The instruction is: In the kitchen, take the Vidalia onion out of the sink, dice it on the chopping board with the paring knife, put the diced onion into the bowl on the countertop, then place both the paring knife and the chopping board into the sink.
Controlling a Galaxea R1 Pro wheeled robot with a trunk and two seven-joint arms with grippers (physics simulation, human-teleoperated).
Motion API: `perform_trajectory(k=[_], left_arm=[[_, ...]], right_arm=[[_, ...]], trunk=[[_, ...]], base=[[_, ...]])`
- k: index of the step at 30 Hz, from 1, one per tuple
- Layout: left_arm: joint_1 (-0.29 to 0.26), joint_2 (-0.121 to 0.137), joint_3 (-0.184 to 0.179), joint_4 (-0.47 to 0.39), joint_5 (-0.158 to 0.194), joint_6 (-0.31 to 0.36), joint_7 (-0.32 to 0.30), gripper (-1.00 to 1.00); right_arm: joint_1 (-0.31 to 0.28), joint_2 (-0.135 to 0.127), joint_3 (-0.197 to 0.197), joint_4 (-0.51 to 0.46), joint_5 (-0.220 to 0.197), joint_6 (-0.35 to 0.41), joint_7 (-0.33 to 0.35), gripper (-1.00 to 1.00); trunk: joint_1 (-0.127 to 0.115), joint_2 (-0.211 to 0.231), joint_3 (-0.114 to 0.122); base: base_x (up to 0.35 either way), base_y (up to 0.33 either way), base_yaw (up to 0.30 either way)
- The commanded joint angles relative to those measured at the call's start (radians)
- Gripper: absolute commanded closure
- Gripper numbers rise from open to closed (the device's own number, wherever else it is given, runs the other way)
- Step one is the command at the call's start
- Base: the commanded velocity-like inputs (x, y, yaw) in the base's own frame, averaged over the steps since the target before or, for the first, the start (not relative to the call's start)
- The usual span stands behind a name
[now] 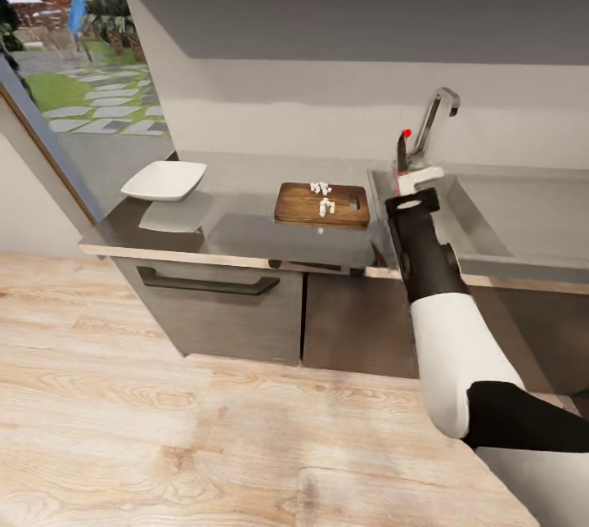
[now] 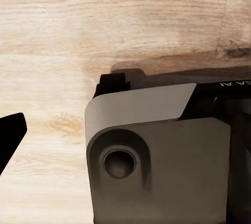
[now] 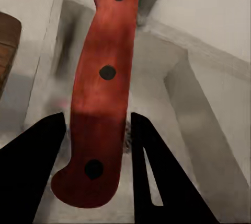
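The chopping board (image 1: 296, 208) lies on the grey countertop (image 1: 245, 232) with several white diced onion pieces (image 1: 321, 189) on it. A white bowl (image 1: 164, 180) sits empty at the counter's left end. To the board's right, my right gripper (image 1: 406, 173) (image 3: 98, 117) is shut on the red handle of the paring knife (image 1: 402, 152) (image 3: 102, 78). It holds the knife upright over the left end of the sink (image 1: 523, 216). My left gripper (image 2: 10, 135) hangs low over the wooden floor, beside my own base, with one black finger far out to the side.
An angular chrome faucet (image 1: 433, 122) rises just behind the knife. A drawer with a black handle (image 1: 209, 285) sits under the counter. Dark cabinets run overhead. A window opens at the far left.
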Motion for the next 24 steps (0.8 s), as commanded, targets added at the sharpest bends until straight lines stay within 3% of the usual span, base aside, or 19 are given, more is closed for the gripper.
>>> perform_trajectory(k=[1, 2, 5, 7, 11, 13, 24], left_arm=[[-0.002, -0.001, -0.009, 0.005, 0.009, -0.008, 0.001, -1.00], [-0.001, -0.001, -0.009, 0.005, 0.009, -0.008, 0.001, -1.00], [-0.002, -0.001, -0.009, 0.005, 0.009, -0.008, 0.001, -1.00], [-0.002, -0.001, -0.009, 0.005, 0.009, -0.010, 0.001, -1.00], [-0.002, -0.001, -0.009, 0.004, 0.009, -0.014, 0.001, -1.00], [-0.002, -0.001, -0.009, 0.003, 0.009, -0.016, 0.000, -1.00], [-0.001, -0.001, -0.009, 0.003, 0.009, -0.018, 0.001, -1.00]], right_arm=[[-0.001, -0.026, -0.027, -0.002, -0.017, 0.001, 0.068, 1.00], [-0.001, -0.056, -0.049, 0.000, -0.027, -0.001, 0.162, 1.00], [-0.001, -0.112, -0.084, 0.022, -0.037, -0.002, 0.343, 1.00], [-0.001, -0.128, -0.140, 0.038, -0.038, -0.005, 0.404, 1.00], [-0.001, -0.136, -0.316, 0.045, -0.037, -0.107, 0.439, 1.00], [-0.001, -0.137, -0.348, 0.056, -0.037, -0.144, 0.442, 1.00], [-0.001, -0.136, -0.359, 0.195, -0.033, -0.198, 0.433, 1.00]], trunk=[[0.000, -0.001, -0.001], [0.000, -0.001, -0.001], [0.000, -0.001, -0.001], [0.000, -0.001, -0.001], [0.000, -0.001, -0.001], [0.000, -0.001, -0.001], [0.000, -0.001, -0.001]], base=[[0.000, 0.000, 0.000], [0.000, 0.000, 0.000], [0.000, 0.000, 0.000], [0.000, 0.000, 0.000], [0.000, 0.000, 0.000], [0.000, 0.000, 0.000], [0.070, -0.010, 0.000]])
